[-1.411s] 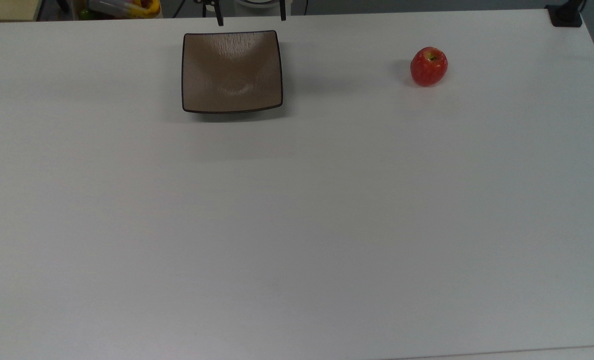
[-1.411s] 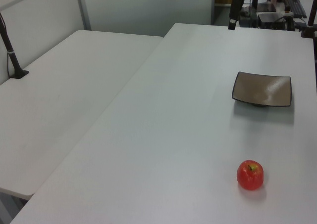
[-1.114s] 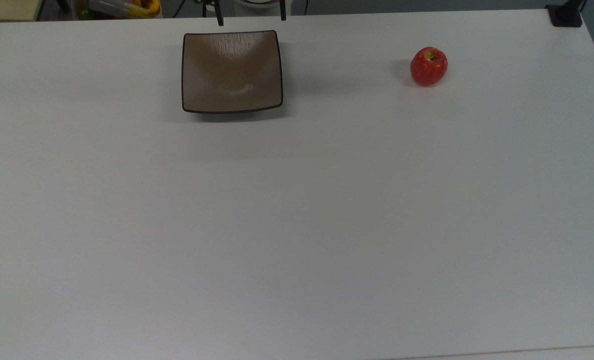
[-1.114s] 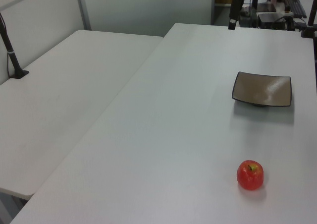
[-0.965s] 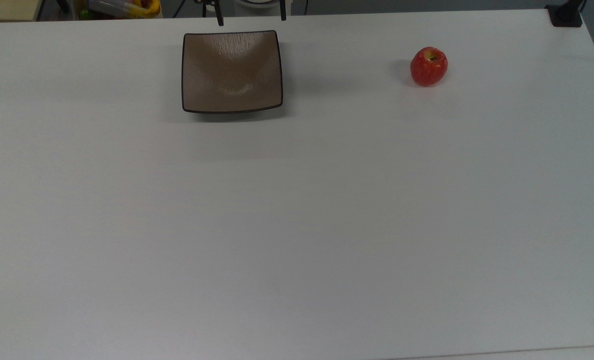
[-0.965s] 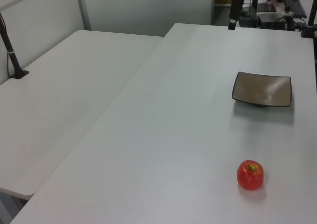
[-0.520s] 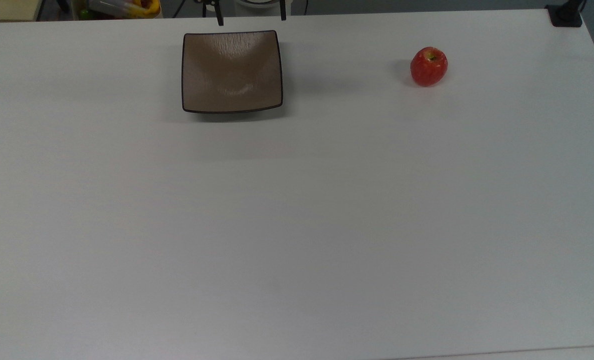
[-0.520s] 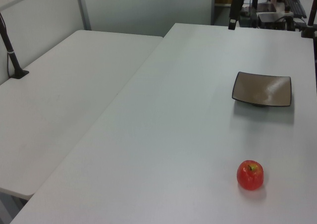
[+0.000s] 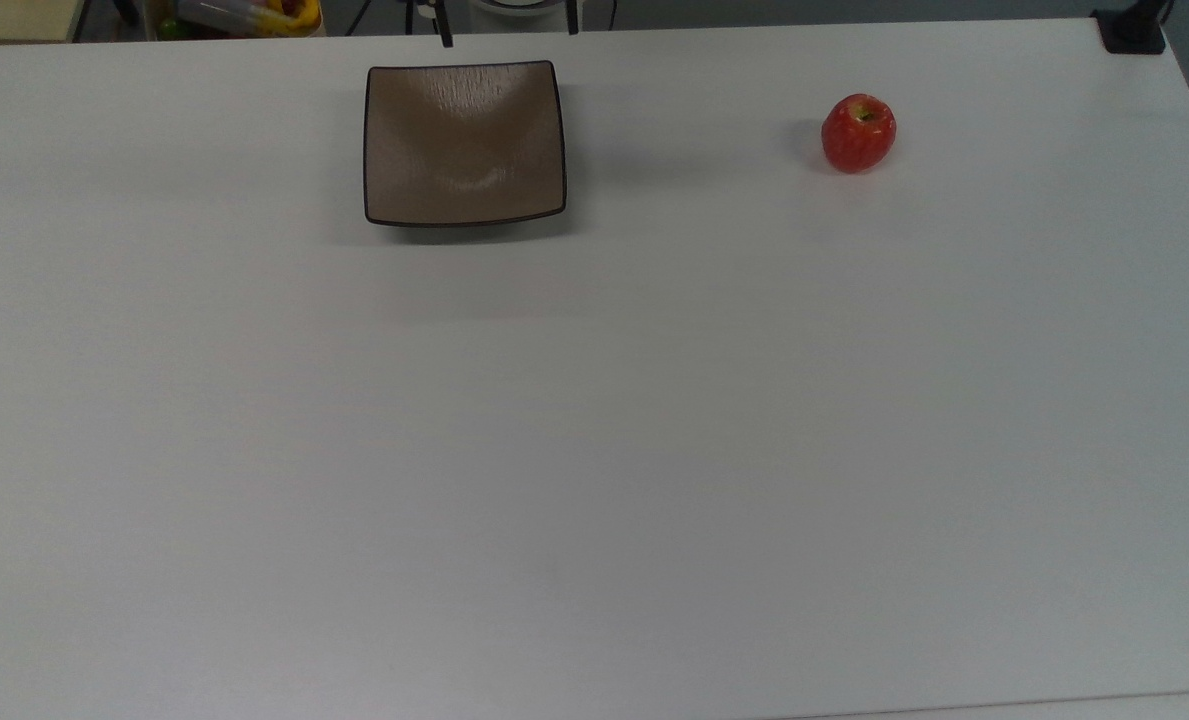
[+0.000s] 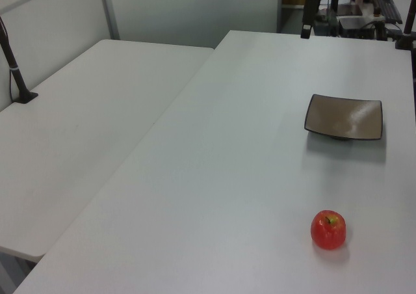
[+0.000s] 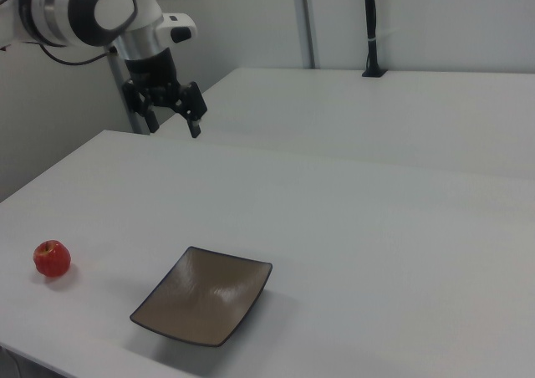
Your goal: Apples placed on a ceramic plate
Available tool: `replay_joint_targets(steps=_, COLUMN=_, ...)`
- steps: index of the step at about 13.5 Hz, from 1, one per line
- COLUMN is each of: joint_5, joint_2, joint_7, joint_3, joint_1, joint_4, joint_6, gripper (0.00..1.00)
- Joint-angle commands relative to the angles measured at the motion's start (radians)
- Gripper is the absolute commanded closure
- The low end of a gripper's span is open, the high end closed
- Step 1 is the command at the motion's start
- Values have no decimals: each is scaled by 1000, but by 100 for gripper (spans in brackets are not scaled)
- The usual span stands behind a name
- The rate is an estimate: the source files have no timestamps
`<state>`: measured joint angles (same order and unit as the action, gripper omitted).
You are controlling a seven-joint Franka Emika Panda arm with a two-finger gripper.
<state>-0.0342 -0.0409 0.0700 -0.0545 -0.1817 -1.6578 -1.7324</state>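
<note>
A: Right view check: gripper (image 11: 174,114) hangs high above the plate, well clear of it. Fingers spread, nothing between them.

B: Apple?

A: Apple (image 11: 52,258) sits on the table, well off to the plate's left in the right view. In the top view the apple (image 9: 859,132) is far to the right of the plate (image 9: 464,143), roughly level with it. Stem dimple up, slightly tilted. Nothing on the plate.

B: So the task hasn't started, I'd say. Step in hand is the approach to the apple.

A: Agreed. My suggestion: travel high until above the apple, then come straight down. No reason to linger over the plate; the apple lies away from it.

B: Grasp plan?

A: Round and glossy, so it will likely roll or squirt out if pinched off-centre. Centre the fingers across its widest part and close below the shoulder, not near the stem. Go low enough to get around the bulge, but stop short of the table.

B: Left view adds anything?

A: Apple (image 10: 328,229) is nearer the camera than the plate (image 10: 344,118), with bare table (image 10: 227,177) between them. Clear run for the carry. Lift above the plate's rim before moving across, and set down mid-dish so it can't roll over an edge.
</note>
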Motion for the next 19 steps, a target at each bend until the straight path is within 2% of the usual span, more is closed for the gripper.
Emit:
replay_joint_targets(steps=1, joint_5=-19, joint_2=-48, joint_7=-15, joint_3=50, joint_1=-21, joint_4=1, joint_6=33, gripper=0)
replay_joint_targets(steps=4, joint_5=-32, joint_2=-48, joint_7=-94, joint_3=128, joint_1=-24, joint_4=20, joint_6=65, gripper=0)
replay_joint_targets(steps=8, joint_5=-67, joint_2=-47, joint_7=-214, joint_3=267, joint_1=-24, joint_4=18, joint_6=67, gripper=0)
replay_joint_targets(steps=12, joint_5=-67, joint_2=-43, joint_7=-282, joint_3=407, joint_1=-24, joint_4=-23, joint_6=65, gripper=0)
replay_joint_targets(steps=14, joint_5=-69, joint_2=-40, joint_7=-282, joint_3=458, joint_1=-25, joint_4=-55, joint_6=56, gripper=0)
replay_joint_targets(steps=15, joint_5=-67, joint_2=-36, joint_7=-282, joint_3=476, joint_1=-33, joint_4=-74, joint_6=50, gripper=0)
replay_joint_targets(steps=19, joint_5=-69, joint_2=-27, joint_7=-282, joint_3=484, joint_1=-79, joint_4=-163, joint_6=-11, gripper=0)
